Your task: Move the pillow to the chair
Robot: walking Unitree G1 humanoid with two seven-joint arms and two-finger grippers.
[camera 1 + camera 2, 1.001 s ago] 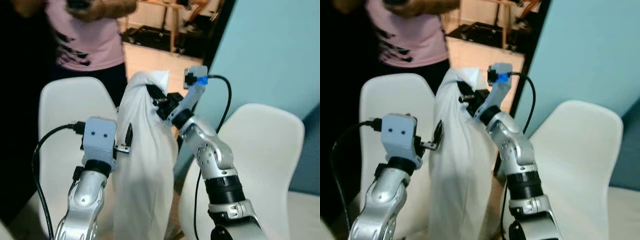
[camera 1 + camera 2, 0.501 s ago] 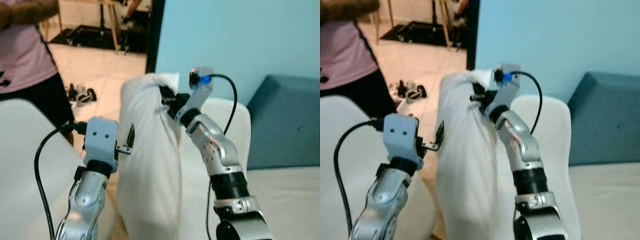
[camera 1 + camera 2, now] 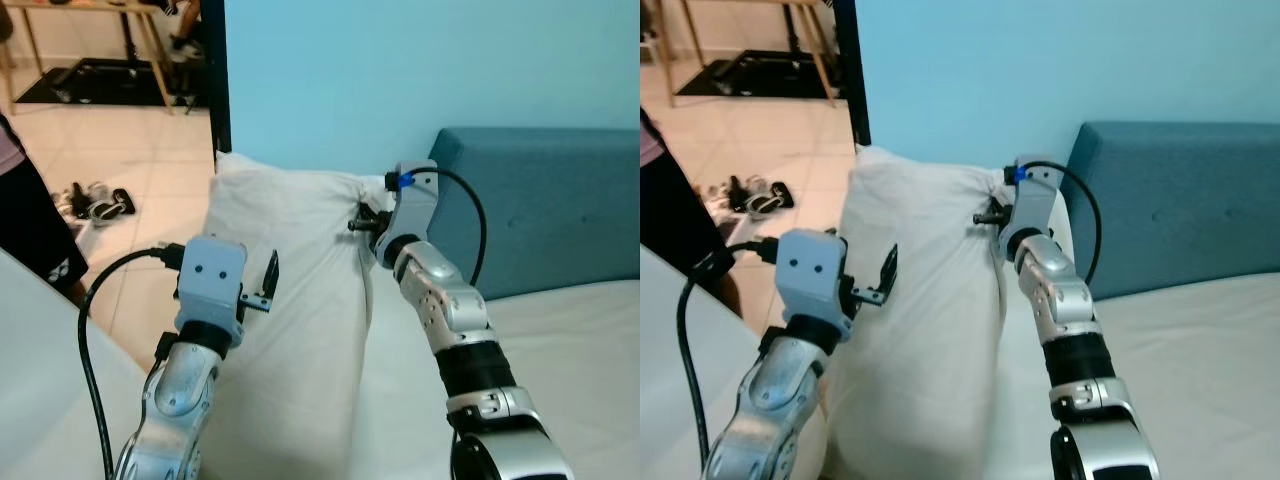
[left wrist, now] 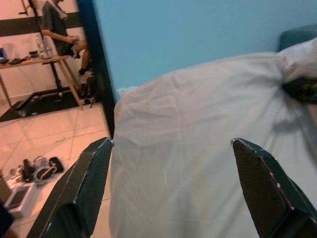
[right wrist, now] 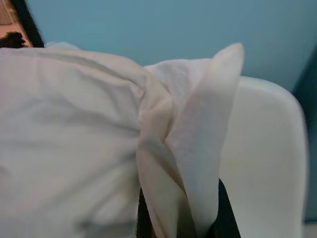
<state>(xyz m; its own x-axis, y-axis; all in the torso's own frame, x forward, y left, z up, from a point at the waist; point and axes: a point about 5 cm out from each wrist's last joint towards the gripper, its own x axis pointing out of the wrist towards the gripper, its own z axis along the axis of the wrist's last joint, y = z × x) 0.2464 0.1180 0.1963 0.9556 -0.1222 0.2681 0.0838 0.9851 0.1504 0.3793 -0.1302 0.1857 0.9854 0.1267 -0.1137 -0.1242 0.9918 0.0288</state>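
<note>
The white pillow (image 3: 290, 320) hangs upright between the two arms, held up in front of a light blue wall (image 3: 400, 70). The right gripper (image 3: 362, 222) has its jaws clamped on a bunched corner of the pillow at its upper right; in the right wrist view the fabric fold (image 5: 198, 148) is pinched between the black fingers (image 5: 225, 213). The left gripper (image 3: 268, 285) sits in front of the pillow's left face, clear of it, its jaws spread wide and not gripping it. Just behind the pillow, on the right, the pale rim of a white chair (image 5: 267, 148) shows. Further right stands a teal sofa (image 3: 560, 210). At far left, on the tiled floor (image 3: 130, 160), lie shoes (image 3: 95, 200), and part of a person (image 3: 30, 220) stands at the left edge
</note>
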